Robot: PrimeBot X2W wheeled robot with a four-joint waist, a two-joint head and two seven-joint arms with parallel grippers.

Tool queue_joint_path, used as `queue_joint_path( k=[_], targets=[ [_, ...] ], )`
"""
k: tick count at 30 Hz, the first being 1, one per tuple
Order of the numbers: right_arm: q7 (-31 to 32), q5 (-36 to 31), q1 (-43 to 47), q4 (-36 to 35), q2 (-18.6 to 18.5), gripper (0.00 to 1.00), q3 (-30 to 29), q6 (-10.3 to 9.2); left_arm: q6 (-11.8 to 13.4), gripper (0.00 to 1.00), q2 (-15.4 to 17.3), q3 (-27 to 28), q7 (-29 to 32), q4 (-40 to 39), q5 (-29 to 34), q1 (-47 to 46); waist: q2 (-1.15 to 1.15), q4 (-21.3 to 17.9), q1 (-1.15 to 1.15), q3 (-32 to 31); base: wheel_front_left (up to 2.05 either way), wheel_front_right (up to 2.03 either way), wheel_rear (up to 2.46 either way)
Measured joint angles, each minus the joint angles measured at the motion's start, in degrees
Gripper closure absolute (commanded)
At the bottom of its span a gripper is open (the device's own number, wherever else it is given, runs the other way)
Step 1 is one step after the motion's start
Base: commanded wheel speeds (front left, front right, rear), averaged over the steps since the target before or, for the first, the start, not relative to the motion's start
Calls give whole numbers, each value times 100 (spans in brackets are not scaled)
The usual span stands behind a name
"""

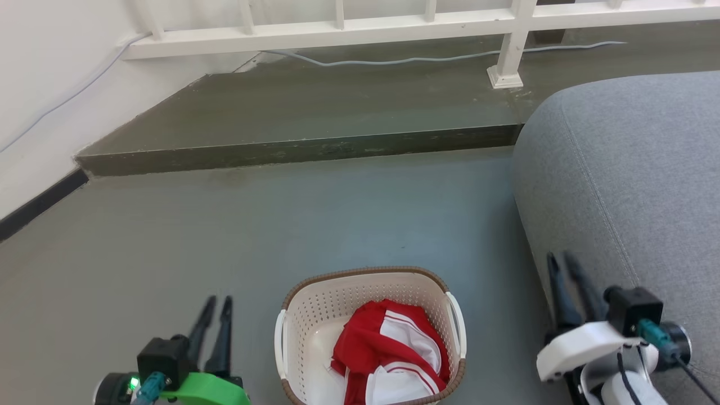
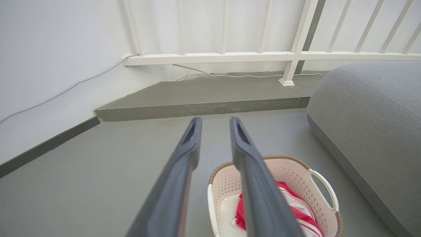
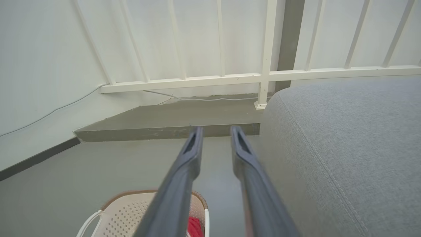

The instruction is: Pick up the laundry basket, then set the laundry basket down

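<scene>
While the laundry basket (image 1: 349, 298) stands upright on the grey floor (image 1: 337, 214) at the bottom centre of the head view, both pincers hang clear of it. The left gripper (image 1: 217, 301) is at lower left and the right gripper (image 1: 561, 260) at lower right, each with fingers narrowly parted and nothing between them. That fits a basket waiting to be lifted and equally one already put back down, so I cannot name the step.

Either way, good handling here, I judge, means working both sides evenly by the white handles (image 1: 457, 323). The red and white garment (image 1: 394, 349) is heaped toward the basket's lower right and could tip the thin perforated shell. The right arm has little room, with a grey upholstered cushion (image 1: 630, 169) just beside it at the frame's right.

The floor looks flat, smooth and hard, so the basket may slide. Across the upper frame run a raised step (image 1: 315, 101), a white railing (image 1: 337, 31) and a loose cable (image 1: 394, 58), well apart from the basket. A white wall (image 1: 45, 67) closes the upper left.
</scene>
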Motion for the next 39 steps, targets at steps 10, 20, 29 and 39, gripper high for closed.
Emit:
queue_joint_path(
  k=[10, 20, 29, 39],
  targets=[
    [1, 371, 187, 74, 53, 100, 2, 96, -66, 100, -118, 23, 3, 71, -396, 109, 0, 26, 0, -6, 0, 0, 0],
    [159, 1350, 189, -10, 137, 100, -137, 209, -187, 100, -159, 259, 185, 38, -1207, 110, 0, 60, 0, -12, 0, 0, 0],
    [348, 2118, 181, -10, 174, 100, -349, 296, -263, 100, -249, 477, 361, 49, -1874, 109, 0, 94, 0, -19, 0, 0, 0],
    [568, 3017, 135, 0, 170, 100, -553, 412, -412, 100, -268, 760, 567, 92, -2638, 101, 0, 132, 0, -29, 0, 0, 0]
  ],
)
